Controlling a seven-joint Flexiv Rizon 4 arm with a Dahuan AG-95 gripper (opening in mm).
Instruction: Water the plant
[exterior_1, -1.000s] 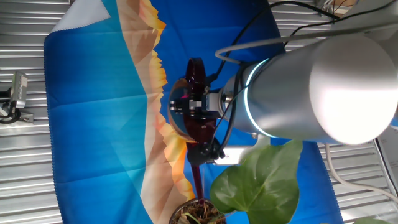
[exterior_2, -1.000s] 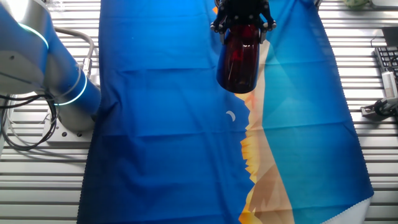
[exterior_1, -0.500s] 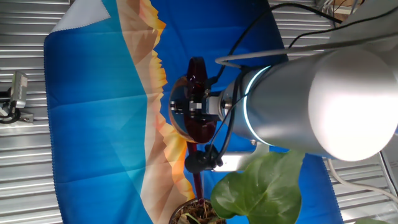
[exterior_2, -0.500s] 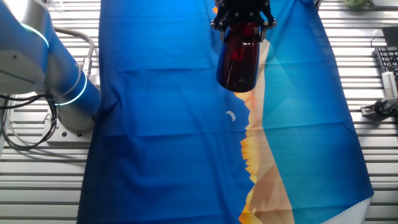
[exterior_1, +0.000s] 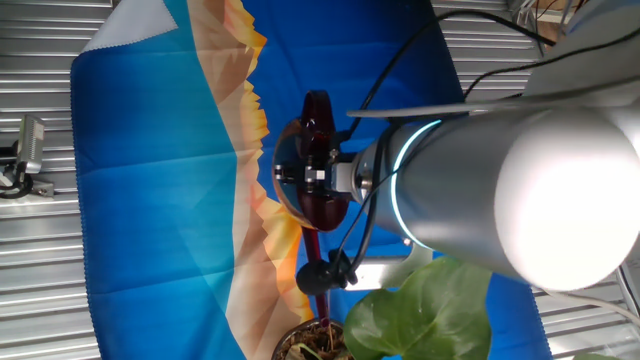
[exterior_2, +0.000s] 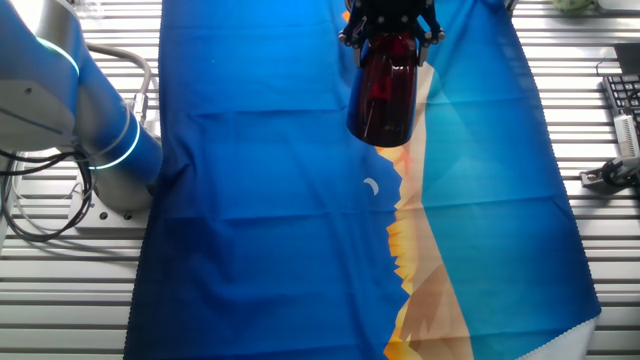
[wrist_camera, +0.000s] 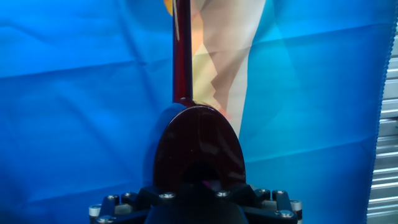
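the can (exterior_1: 312, 185) was dark red and see-through, round and smooth like a bulb, with a long thin spout (exterior_1: 320, 292). in the hand view the can (wrist_camera: 198, 146) looked like a shiny dark egg, and its spout (wrist_camera: 182, 50) ran straight up and off the top edge. the gripper (exterior_2: 391, 22) was black with small bolts, and it was closed on the can (exterior_2: 382, 95) at its top end; the fingers showed at both sides of the can.

the plant (exterior_1: 415, 315) sat at the bottom edge of one fixed view, with big glossy heart-shaped leaves. its pot (exterior_1: 312, 343) was cut off, so only a bit of dark soil and rim showed. the spout tip reached down to the pot.

the cloth (exterior_2: 270, 200) was blue with an orange and tan jagged stripe, soft and a little wrinkled. the table (exterior_2: 80, 290) under it was ridged grey metal. the fat silver arm (exterior_1: 510, 180) was blurry and hid much of the cloth. the plant did not show in the other two views.
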